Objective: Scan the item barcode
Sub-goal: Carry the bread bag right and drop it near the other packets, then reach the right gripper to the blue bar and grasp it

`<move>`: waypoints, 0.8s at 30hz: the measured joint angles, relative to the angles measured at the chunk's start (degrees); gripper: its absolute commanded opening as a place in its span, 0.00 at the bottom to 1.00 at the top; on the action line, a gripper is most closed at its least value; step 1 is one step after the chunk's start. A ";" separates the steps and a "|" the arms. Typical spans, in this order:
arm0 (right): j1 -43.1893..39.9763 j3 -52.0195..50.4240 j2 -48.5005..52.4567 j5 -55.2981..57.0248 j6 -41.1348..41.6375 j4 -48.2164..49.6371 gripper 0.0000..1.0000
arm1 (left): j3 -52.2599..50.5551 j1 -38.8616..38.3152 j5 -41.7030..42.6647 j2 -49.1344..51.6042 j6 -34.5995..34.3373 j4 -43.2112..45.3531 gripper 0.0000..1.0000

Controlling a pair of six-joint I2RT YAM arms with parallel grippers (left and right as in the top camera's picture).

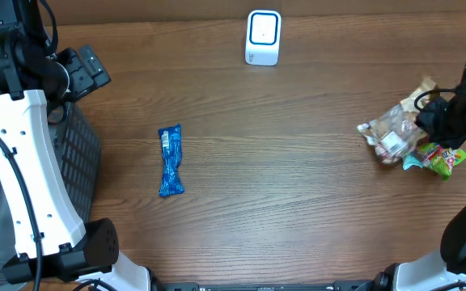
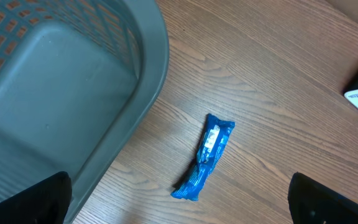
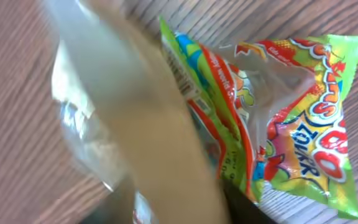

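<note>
Clear crinkly plastic snack bag (image 1: 391, 129) is over the right edge of the brown wooden table (image 1: 298, 202), beside a green-and-red candy packet (image 1: 442, 158). It is just under the right gripper (image 1: 424, 121), whose jaw gap I cannot tell. Left gripper (image 2: 179, 202) gapes wide beside the grey plastic basket (image 2: 151, 62).

Wooden table (image 1: 298, 202), blue packet (image 1: 171, 160), scanner (image 1: 263, 37), snack bags (image 1: 388, 129)

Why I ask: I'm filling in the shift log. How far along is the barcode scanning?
Done: nothing that shows; the basket looks bare inside and no item is at the scanner. In hand: the right gripper is at the clear snack bag beside the green candy bag, grip unclear. The left gripper hangs open beside the basket. Left: lifting and scanning.
</note>
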 measured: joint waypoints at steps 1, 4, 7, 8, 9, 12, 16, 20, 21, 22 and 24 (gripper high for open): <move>0.00 0.00 0.00 0.07 -0.24 -0.07 0.74 | 0.00 0.00 0.00 0.00 -0.02 0.00 1.00; 0.00 3.72 0.48 -1.07 -1.05 -4.00 0.76 | 0.00 0.00 0.00 0.00 0.00 0.02 1.00; 0.00 13.55 0.61 -5.01 -2.58 -7.58 0.76 | 0.00 0.00 0.04 0.00 0.00 0.00 1.00; 0.00 16.00 0.59 -6.32 -3.19 -7.85 0.76 | 0.00 0.00 -0.02 0.00 0.00 0.02 0.99; 0.02 18.64 0.57 -8.35 -3.78 -8.15 0.76 | 0.00 0.00 0.00 0.00 -0.02 0.00 1.00; 0.42 26.18 0.55 -15.15 -5.25 -7.82 0.76 | 0.00 0.00 0.00 0.00 0.00 0.02 1.00; 5.03 28.48 0.59 -25.49 -5.88 -5.42 0.85 | 0.00 0.00 0.00 0.00 0.00 0.00 1.00; 16.15 28.44 2.69 -29.73 -5.05 -2.89 1.00 | 0.00 0.00 0.00 0.00 0.00 0.00 0.99; 19.26 28.26 3.69 -30.14 -4.04 -0.98 1.00 | 0.00 0.00 0.00 0.00 -0.02 0.00 1.00; 21.94 28.13 4.74 -30.40 -3.28 0.66 1.00 | 0.00 0.00 0.00 0.00 0.00 0.02 1.00; 28.41 28.02 7.98 -30.88 -1.81 4.57 1.00 | 0.00 0.00 0.02 0.00 -0.02 -0.02 1.00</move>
